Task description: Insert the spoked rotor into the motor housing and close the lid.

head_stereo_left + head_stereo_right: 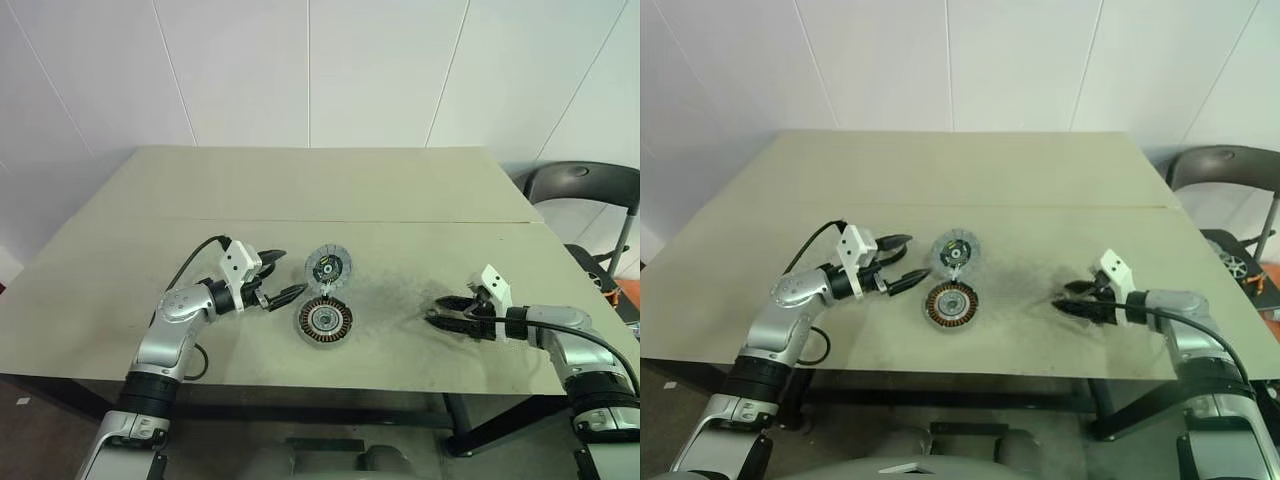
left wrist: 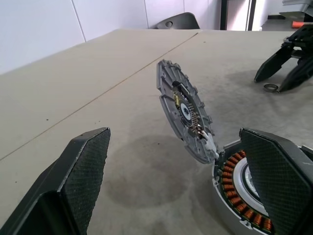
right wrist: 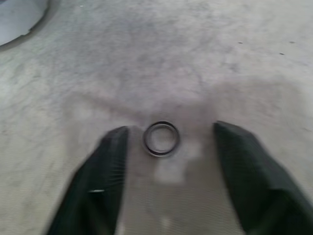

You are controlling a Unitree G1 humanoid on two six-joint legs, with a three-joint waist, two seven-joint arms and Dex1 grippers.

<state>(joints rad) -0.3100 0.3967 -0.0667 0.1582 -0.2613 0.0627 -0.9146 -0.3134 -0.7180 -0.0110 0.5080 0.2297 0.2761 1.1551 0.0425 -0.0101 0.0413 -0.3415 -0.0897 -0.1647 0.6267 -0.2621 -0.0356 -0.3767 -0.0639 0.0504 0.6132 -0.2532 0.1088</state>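
The spoked rotor (image 1: 326,321), a ring of copper spokes around a silvery hub, lies inside the grey motor housing (image 2: 230,219) near the table's middle. The lid (image 1: 328,266), ribbed-rimmed with a small labelled dark centre, stands tilted on edge just behind them, its lower edge at the housing's rim. My left gripper (image 1: 293,272) is open, level, just left of the lid and housing, touching neither. My right gripper (image 1: 432,312) is lower on the right, tilted down to the table. Its fingers (image 3: 110,161) stand apart on either side of a small metal ring (image 3: 160,138).
A seam (image 1: 200,221) crosses the grey-green table behind the parts. A dark chair (image 1: 580,185) stands off the table's far right corner. A dark smudge (image 1: 400,295) marks the tabletop between the housing and the right gripper.
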